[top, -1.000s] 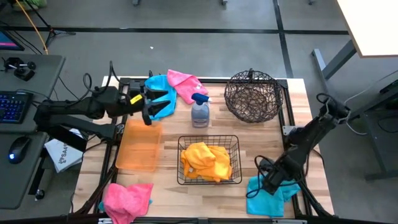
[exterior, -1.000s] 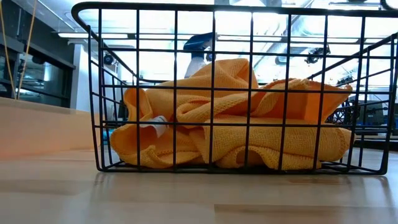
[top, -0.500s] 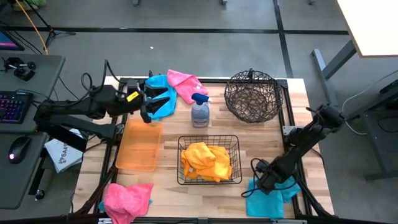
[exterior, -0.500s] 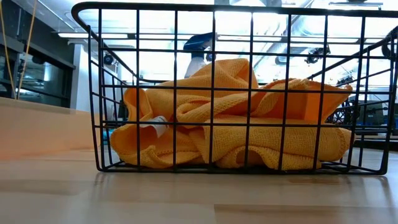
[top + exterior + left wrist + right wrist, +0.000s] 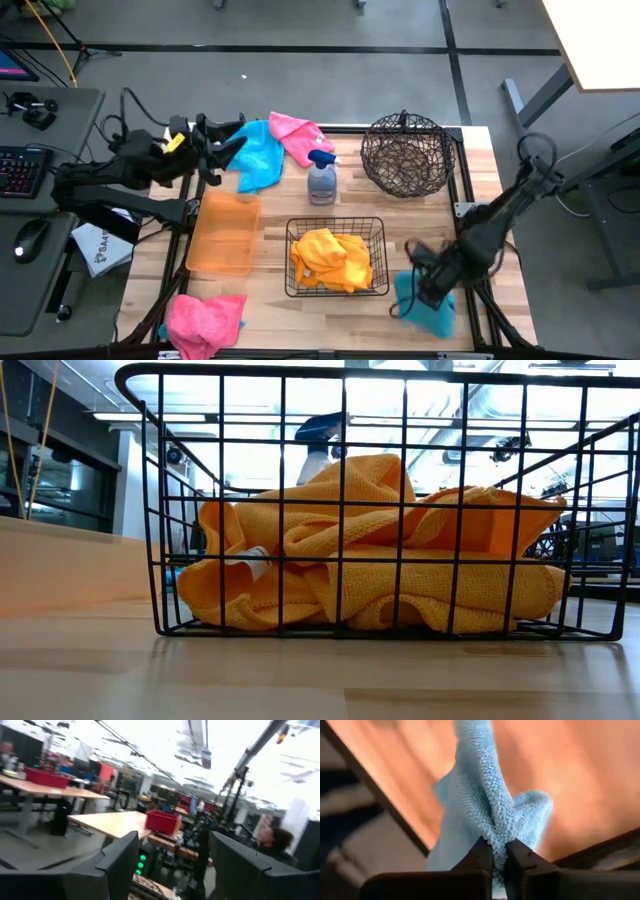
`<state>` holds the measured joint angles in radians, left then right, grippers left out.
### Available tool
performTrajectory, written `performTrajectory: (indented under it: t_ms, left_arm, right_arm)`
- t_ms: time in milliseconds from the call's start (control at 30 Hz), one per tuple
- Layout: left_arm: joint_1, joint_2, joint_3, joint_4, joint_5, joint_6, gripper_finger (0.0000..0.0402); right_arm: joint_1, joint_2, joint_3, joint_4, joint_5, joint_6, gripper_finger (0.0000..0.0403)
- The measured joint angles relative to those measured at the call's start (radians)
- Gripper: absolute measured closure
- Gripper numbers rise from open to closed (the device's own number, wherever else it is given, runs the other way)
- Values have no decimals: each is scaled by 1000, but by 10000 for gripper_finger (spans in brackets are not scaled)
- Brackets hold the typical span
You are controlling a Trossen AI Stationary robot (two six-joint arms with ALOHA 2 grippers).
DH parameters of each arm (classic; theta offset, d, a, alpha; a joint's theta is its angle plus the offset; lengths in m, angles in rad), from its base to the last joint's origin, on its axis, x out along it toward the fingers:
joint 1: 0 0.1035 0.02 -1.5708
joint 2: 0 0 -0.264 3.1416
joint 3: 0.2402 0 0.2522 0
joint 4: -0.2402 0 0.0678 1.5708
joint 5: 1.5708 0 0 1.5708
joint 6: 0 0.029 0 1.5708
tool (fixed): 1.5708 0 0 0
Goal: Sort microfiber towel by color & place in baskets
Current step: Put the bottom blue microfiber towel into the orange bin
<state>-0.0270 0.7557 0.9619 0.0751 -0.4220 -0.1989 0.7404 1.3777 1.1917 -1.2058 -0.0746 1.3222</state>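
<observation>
Pinching a blue towel (image 5: 485, 815) between clenched fingers, right gripper (image 5: 425, 285) hangs beside the basket (image 5: 337, 257); left gripper (image 5: 222, 152) released, empty

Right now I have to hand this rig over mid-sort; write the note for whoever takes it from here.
Right pincer: shut on a blue towel at the table's near right corner.
Left pincer: open, empty, beside the far blue towel.
Done: orange towels sit in the black rectangular basket.
Left: round wire basket and orange tray are empty. One pink towel lies at the far edge by the spray bottle, another pink towel at the near left corner. Three blues and both pinks still need sorting.
</observation>
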Motion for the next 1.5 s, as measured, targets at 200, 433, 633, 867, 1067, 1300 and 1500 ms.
performTrajectory:
  t_ms: [200, 433, 633, 867, 1067, 1300, 1500]
  left_arm:
    - [0, -8, 0, -2, -4, -37, 173]
    - [0, 51, 0, 1, 22, -213, 173]
    - [0, 149, 18, 8, 209, -245, 171]
    - [0, 281, 162, -135, 473, -121, 154]
    - [0, 360, 310, -436, 518, 44, 132]
    - [0, 444, 381, -527, 746, 69, 127]
    - [0, 514, 382, -519, 762, 35, 127]
  right_arm:
    - [-101, -39, 342, -201, 382, -110, 399]
    - [-276, -37, 477, 109, 544, -565, 401]
    - [-420, 21, 464, 383, 469, -769, 402]
    - [-487, 155, 464, 603, 346, -806, 402]
    - [-499, 225, 463, 763, 226, -798, 403]
    - [-499, 244, 463, 807, 211, -820, 403]
    - [-499, 244, 463, 849, 178, -891, 403]
